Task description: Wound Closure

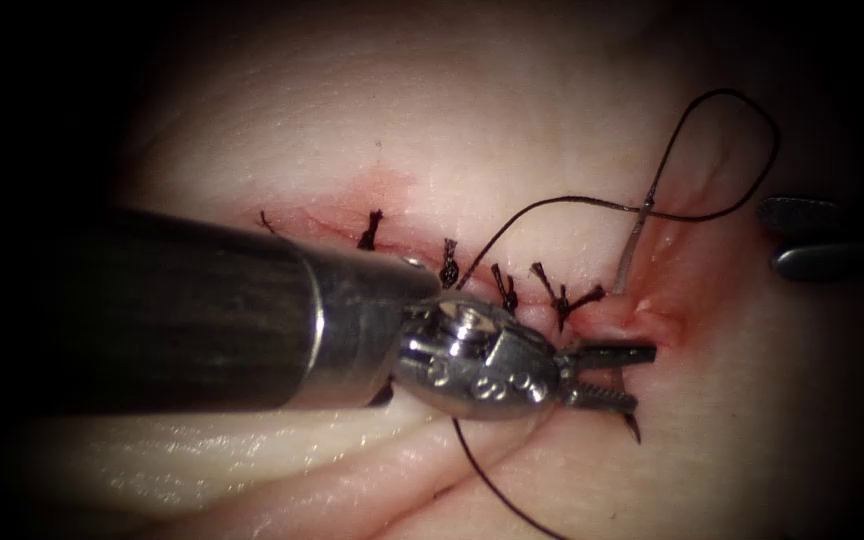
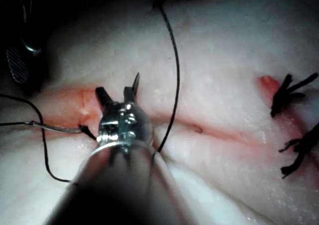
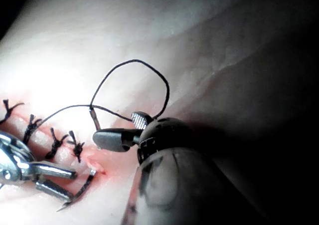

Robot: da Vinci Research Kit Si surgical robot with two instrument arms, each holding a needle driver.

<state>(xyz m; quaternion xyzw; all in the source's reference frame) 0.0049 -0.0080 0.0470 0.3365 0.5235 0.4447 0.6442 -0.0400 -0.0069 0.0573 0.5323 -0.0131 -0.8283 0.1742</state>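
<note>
Tools, two, both mine.

Item 1: left tool (image 1: 602, 375), count one. Its shaft enters from nine o'clock. Its two jaws are parted and point toward three o'clock, grasping nothing. It appears again in the left wrist view (image 2: 117, 93) and the right wrist view (image 3: 55, 177).

Item 2: right tool (image 1: 802, 240), count one, at the three o'clock edge. Its two jaws are spread and grip nothing. It appears again in the right wrist view (image 3: 127, 130).

Item 3: needle (image 1: 630, 250), count one, lodged in the tissue (image 1: 512, 130) at the right end of the cut (image 1: 652, 320). Two parts show. The tail stands out at twelve o'clock from my left jaws. The dark tip emerges at five o'clock, just beside the lower jaw, and I cannot tell if they touch.

Item 4: thread (image 1: 732, 100), count one. It runs from the needle's tail, with one loop toward one o'clock, and one strand passes under my left tool and out toward six o'clock.

Item 5: stitches (image 1: 504, 288), knotted, with cut ends. I count five along the cut from ten o'clock of my left jaws, though the last tufts crowd together.

Item 6: red fluid (image 1: 672, 250), one patch around the cut's right end.
</note>
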